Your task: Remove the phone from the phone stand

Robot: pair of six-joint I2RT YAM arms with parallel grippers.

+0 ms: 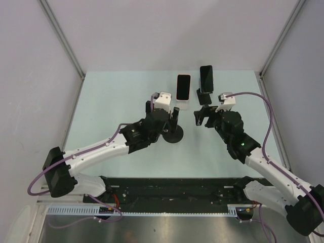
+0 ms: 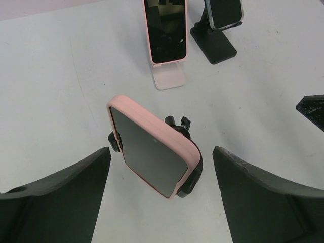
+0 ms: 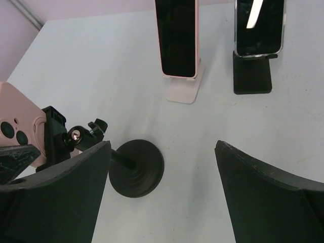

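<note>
A phone in a pink case [image 2: 152, 152] sits tilted in the clamp of a black stand [image 2: 188, 174] with a round base [image 1: 173, 134]. My left gripper [image 2: 159, 202] is open, its fingers on either side of the phone and just short of it, not touching. In the top view the left gripper [image 1: 169, 120] hangs over the stand and hides the phone. My right gripper [image 1: 201, 116] is open and empty, to the right of the stand. Its wrist view shows the base [image 3: 136, 168], the clamp [image 3: 54, 135] and the phone's back [image 3: 15, 129].
A second pink-cased phone on a white stand [image 1: 183, 88] and a dark phone on a black stand [image 1: 205, 81] stand at the back of the pale green table [image 1: 111, 101]. Grey walls close the left, right and back sides.
</note>
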